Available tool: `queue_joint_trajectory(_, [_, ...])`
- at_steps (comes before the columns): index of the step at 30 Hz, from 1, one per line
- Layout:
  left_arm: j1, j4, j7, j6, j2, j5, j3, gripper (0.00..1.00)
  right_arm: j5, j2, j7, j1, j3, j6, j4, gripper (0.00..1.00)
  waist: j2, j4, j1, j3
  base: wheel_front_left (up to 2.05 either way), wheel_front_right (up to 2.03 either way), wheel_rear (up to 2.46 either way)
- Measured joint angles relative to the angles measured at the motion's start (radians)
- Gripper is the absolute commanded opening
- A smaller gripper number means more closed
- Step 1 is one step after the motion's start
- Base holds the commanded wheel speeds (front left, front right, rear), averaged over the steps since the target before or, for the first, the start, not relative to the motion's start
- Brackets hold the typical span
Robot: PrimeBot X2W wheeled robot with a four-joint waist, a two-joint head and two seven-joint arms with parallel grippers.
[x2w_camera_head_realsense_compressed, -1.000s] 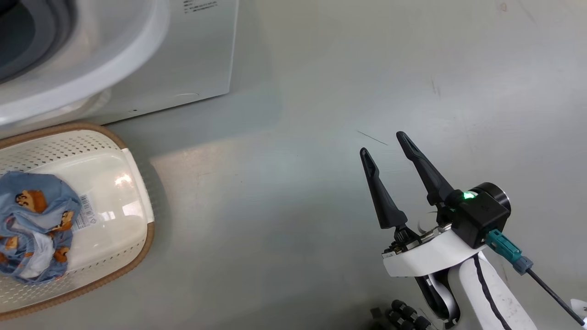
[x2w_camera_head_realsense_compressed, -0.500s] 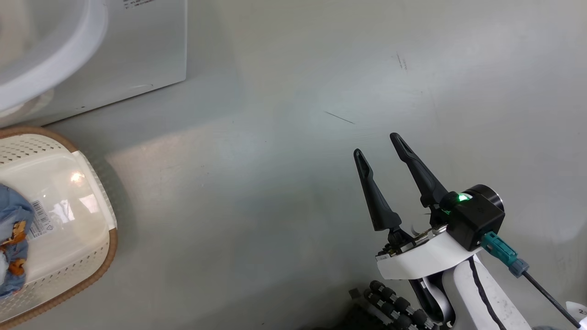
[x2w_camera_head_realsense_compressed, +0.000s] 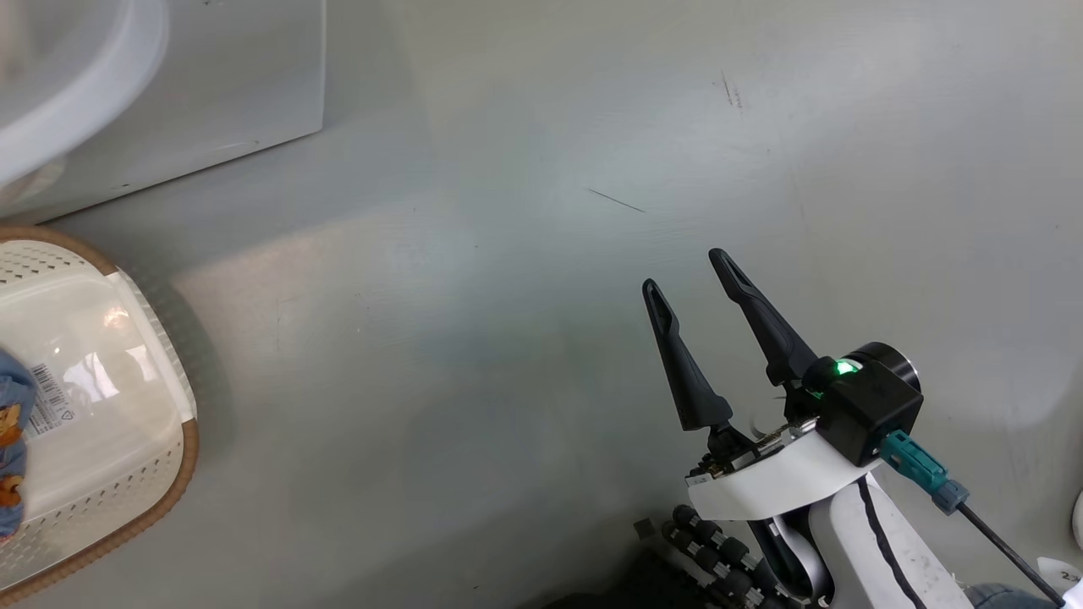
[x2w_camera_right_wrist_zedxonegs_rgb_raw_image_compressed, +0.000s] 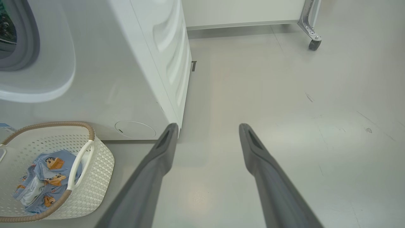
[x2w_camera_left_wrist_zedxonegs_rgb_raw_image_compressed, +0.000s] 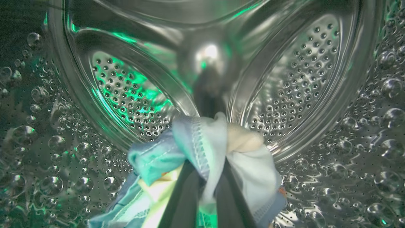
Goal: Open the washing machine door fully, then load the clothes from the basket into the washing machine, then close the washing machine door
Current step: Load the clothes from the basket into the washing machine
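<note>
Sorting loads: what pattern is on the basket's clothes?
Clothes: light blue, orange-brown cartoon figures; best in right wrist view.

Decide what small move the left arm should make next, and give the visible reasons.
Probably open the left gripper and let go: its fingers are shut on a blue and cream cloth already deep inside the steel drum. More clothes wait in the basket, so releasing frees the arm to fetch them.

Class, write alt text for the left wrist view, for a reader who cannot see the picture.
The left gripper is shut on a bunch of light blue and cream clothes, holding it inside the perforated steel washing machine drum. The gripper's two dark fingers rise from the bottom edge into the cloth, and green light glints off the drum's back wall.
</note>
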Motion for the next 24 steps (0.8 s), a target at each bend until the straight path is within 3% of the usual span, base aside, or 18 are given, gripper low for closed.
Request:
queue_joint_trajectory(7, [-0.094, 0.012, -0.068, 0.008, 0.028, 0.0, 0.03, 0.0, 0.003, 0.001, 0.0, 0.0, 0.002, 0.0, -0.005, 0.99, 0.0, -0.006, 0.0, 0.018, 0.0, 0.0, 0.0])
queue_joint_trajectory(16, [-0.092, 0.141, -0.053, 0.016, 0.028, 0.033, -0.002, 0.02, 0.014, 0.001, 0.0, 0.0, 0.01, -0.002, -0.004, 0.99, 0.0, -0.013, 0.0, 0.025, 0.0, 0.0, 0.0])
queue_joint_trajectory(17, [-0.092, 0.152, -0.05, 0.016, 0.028, 0.037, -0.006, 0.13, 0.015, 0.001, 0.0, 0.0, 0.01, -0.002, -0.004, 0.98, 0.0, -0.014, 0.0, 0.025, 0.0, 0.0, 0.0])
queue_joint_trajectory(18, [-0.092, 0.162, -0.046, 0.016, 0.028, 0.038, -0.009, 0.35, 0.016, 0.001, 0.0, 0.0, 0.01, -0.002, -0.004, 0.98, 0.0, -0.014, 0.0, 0.024, 0.0, 0.0, 0.0])
queue_joint_trajectory(19, [-0.092, 0.173, -0.039, 0.016, 0.028, 0.04, -0.014, 0.48, 0.017, 0.001, 0.0, 0.0, 0.01, -0.004, -0.003, 0.99, 0.0, -0.014, 0.0, 0.022, 0.0, 0.0, 0.0])
queue_joint_trajectory(20, [-0.091, 0.189, -0.036, 0.016, 0.027, 0.043, -0.019, 0.84, 0.018, 0.001, 0.0, -0.001, 0.011, -0.005, -0.001, 0.99, 0.0, -0.014, 0.0, 0.02, 0.0, 0.0, 0.0])
queue_joint_trajectory(21, [-0.09, 0.206, -0.024, 0.018, 0.023, 0.042, -0.019, 1.0, 0.018, 0.001, 0.0, -0.001, 0.011, -0.005, 0.0, 0.99, 0.0, -0.014, 0.0, 0.017, 0.0, 0.0, 0.0])
queue_joint_trajectory(24, [-0.087, 0.255, 0.011, 0.034, 0.014, 0.052, -0.038, 1.0, 0.022, 0.001, 0.0, -0.004, 0.009, -0.009, 0.0, 0.98, 0.0, -0.011, 0.0, 0.003, 0.0, 0.0, 0.0])
